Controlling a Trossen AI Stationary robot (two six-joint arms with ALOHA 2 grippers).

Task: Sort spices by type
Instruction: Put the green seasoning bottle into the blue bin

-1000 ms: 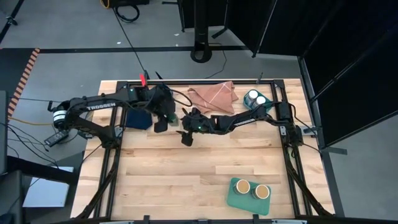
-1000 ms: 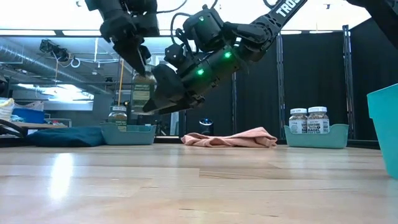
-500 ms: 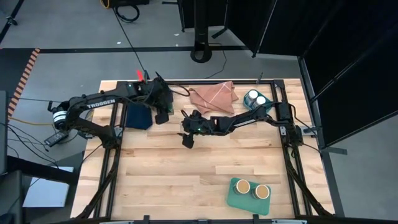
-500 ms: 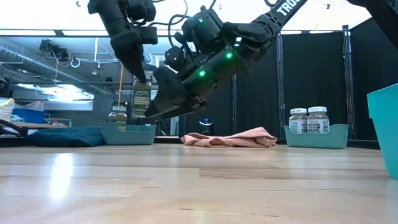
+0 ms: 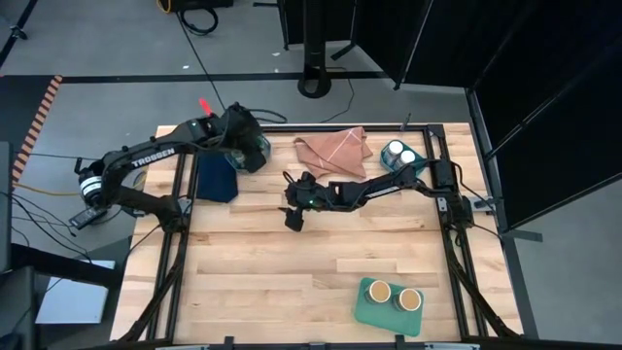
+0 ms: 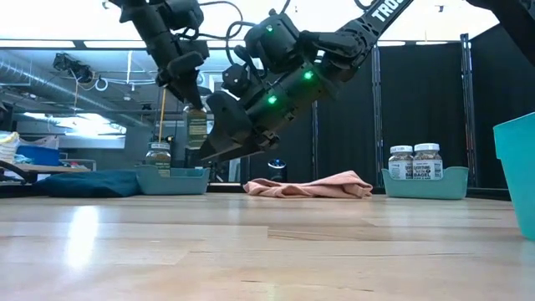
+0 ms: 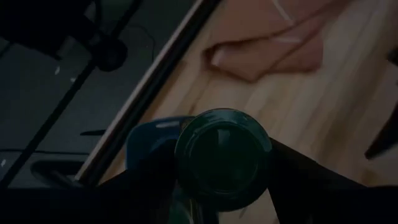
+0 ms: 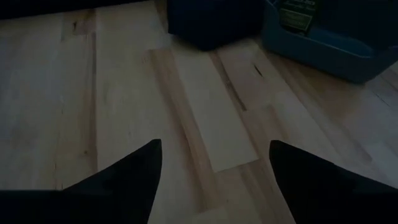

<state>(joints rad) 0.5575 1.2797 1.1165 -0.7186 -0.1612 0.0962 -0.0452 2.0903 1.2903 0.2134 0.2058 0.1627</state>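
1. Two white-lidded jars [image 5: 397,153] stand together in the teal bin [image 6: 422,186] at the table's far right; two tan-topped jars [image 5: 394,293] share the green tray [image 5: 367,309].
2. The left gripper [image 6: 193,102] is clamped on a dark green-lidded jar [image 7: 222,156], held above the far-left bin [image 6: 171,181], where its twin [image 6: 158,155] waits.
3. The right gripper [image 8: 214,163] hovers mid-table, fingers spread and holding nothing.
4. Only this jar seems left to place.

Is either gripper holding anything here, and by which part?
The left gripper holds a dark green-lidded spice jar by its lid. The right gripper is open, holding nothing.
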